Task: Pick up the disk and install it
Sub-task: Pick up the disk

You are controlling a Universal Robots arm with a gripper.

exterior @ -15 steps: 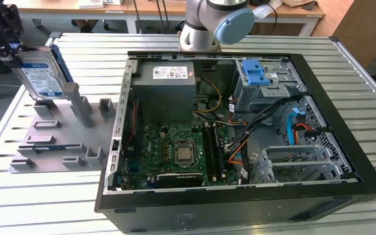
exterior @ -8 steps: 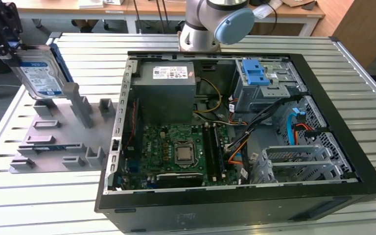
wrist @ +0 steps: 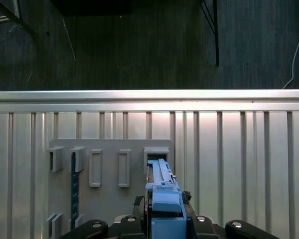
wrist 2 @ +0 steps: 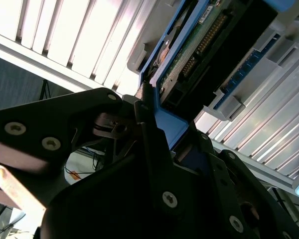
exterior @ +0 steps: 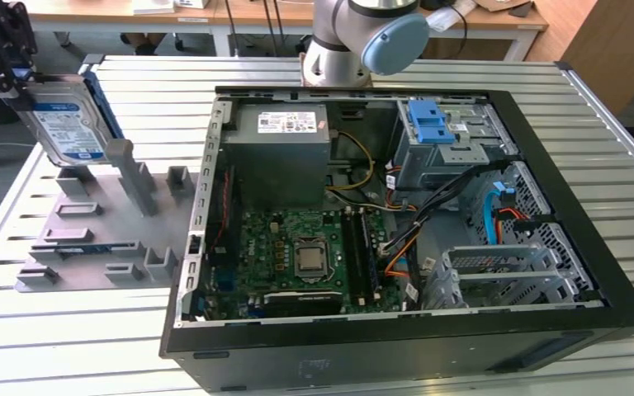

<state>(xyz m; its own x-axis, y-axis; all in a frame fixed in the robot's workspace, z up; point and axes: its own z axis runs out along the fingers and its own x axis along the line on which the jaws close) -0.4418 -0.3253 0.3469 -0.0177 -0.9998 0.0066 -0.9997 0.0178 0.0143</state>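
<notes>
The disk (exterior: 67, 124) is a silver hard drive with a white-and-blue label and a blue carrier frame. It hangs upright at the exterior view's far left, just over the tall slots of the grey holder rack (exterior: 96, 239). My gripper (exterior: 17, 76) is shut on its upper edge. In the first wrist view the disk's blue edge (wrist: 163, 191) runs out from between the fingers (wrist: 139, 204), over the rack (wrist: 109, 199). In the second wrist view the disk's circuit-board side (wrist 2: 199, 45) shows beyond the black fingers (wrist 2: 149, 129).
An open black computer case (exterior: 581, 322) lies on the slatted metal table (exterior: 53, 346), to the exterior view's right of the rack. Inside are a grey power-supply box (exterior: 278, 144), a motherboard (exterior: 306, 256), a light-blue latch piece (exterior: 432, 124) and a metal drive cage (exterior: 504, 272).
</notes>
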